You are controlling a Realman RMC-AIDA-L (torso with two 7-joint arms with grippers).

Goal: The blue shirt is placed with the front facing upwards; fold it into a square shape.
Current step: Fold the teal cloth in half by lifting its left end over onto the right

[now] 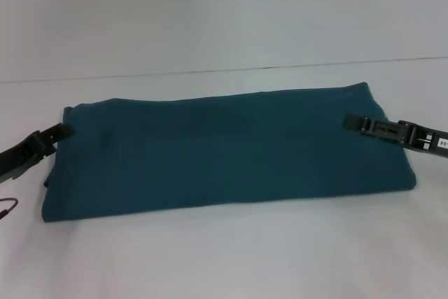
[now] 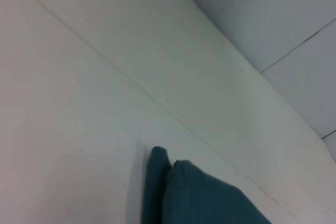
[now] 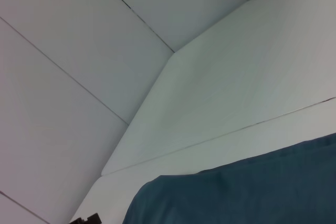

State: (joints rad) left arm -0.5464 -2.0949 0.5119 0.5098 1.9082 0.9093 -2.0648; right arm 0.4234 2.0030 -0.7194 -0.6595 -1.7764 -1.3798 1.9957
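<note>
The blue shirt [image 1: 224, 152] lies on the white table [image 1: 224, 26] as a long flat band running left to right, plain teal side up with no print showing. My left gripper [image 1: 61, 131] reaches in from the left and meets the band's far left corner. From the right, my right gripper [image 1: 348, 122] lies over the band's right end near its far edge. In the left wrist view a folded corner of the shirt [image 2: 199, 198] shows on the table. The right wrist view shows one rounded end of the shirt [image 3: 236, 192].
A thin seam [image 1: 224, 69] crosses the white table behind the shirt. A small dark cable loop [image 1: 7, 208] hangs at the left edge below my left arm. Bare table lies in front of the shirt and behind it.
</note>
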